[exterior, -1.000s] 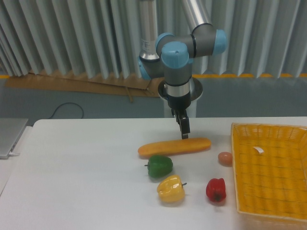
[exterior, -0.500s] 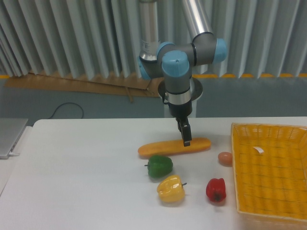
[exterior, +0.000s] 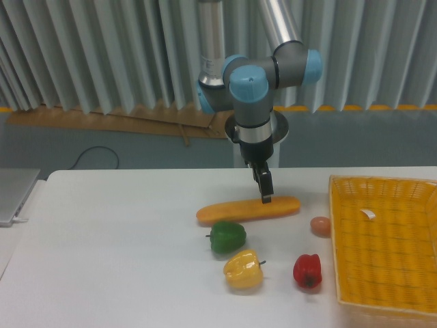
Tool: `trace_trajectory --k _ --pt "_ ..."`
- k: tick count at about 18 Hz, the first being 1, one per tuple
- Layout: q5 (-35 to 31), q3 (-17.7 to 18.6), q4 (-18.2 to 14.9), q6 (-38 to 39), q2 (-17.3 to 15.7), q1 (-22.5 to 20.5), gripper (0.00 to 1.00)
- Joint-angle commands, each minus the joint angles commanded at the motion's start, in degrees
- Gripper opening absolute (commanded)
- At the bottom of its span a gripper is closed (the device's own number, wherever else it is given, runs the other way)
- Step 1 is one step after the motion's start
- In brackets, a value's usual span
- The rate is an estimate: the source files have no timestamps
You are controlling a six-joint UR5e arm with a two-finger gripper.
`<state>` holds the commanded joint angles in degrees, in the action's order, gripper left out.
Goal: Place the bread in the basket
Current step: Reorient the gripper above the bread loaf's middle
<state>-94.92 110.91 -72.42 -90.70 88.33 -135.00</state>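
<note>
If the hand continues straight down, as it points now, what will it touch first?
Most likely the bread: the hand points down with its tip right at the loaf's upper edge. Depth is unclear from this single view.

A robotics lab — pedestal-mounted arm [exterior: 259, 75], white table [exterior: 116, 253], grey corrugated wall [exterior: 89, 48].

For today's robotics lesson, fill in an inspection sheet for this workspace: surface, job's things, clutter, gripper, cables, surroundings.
Surface: white table, laptop edge at left.
Job's things: bread lies on the table; basket at right holds only a white tag.
Clutter: green pepper, yellow pepper, red pepper, tan ball.
Gripper: gripper down at the bread; whether open or shut, cannot tell.
Cables: black cable on floor behind.
Surroundings: grey corrugated wall.
</note>
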Motion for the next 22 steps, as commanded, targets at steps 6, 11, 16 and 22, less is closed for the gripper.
trace_trajectory --k 6,11,16,22 --pt "0.1 3.5 4.5 -0.1 -1.8 -0.1 1.00" --pt "-1.8 5.8 11.1 1.1 -1.1 0.3 1.00" --pt "-2.5 5.8 14.6 1.2 1.1 0.3 1.00" --pt "-4.7 4.2 15.6 1.2 4.6 0.4 1.00"
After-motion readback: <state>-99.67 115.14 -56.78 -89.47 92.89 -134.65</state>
